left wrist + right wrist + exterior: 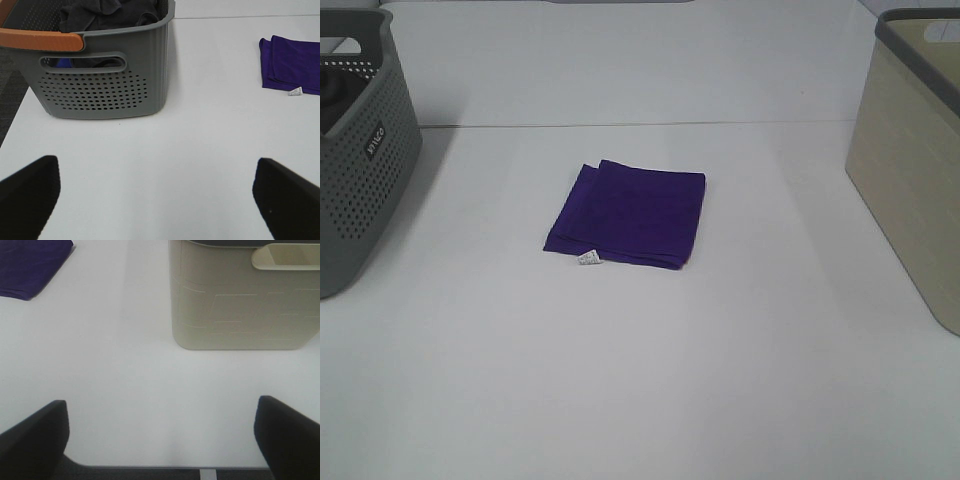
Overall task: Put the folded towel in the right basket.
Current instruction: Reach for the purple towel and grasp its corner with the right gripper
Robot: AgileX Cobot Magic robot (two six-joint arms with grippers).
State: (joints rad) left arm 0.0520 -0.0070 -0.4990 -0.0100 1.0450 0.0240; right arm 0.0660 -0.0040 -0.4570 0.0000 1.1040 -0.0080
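A folded purple towel (628,214) with a small white tag lies flat in the middle of the white table. It also shows in the left wrist view (292,70) and the right wrist view (31,265). The beige right basket (912,160) stands at the right edge; the right wrist view (245,305) shows its wall and handle. My left gripper (157,200) is open and empty over bare table near the grey basket. My right gripper (160,440) is open and empty over the table's front edge, short of the beige basket. Neither arm shows in the exterior view.
A grey perforated basket (360,150) stands at the left edge, holding dark clothes (110,12) and having an orange handle (40,40). The white table (640,380) has its near edge visible in the right wrist view (150,467).
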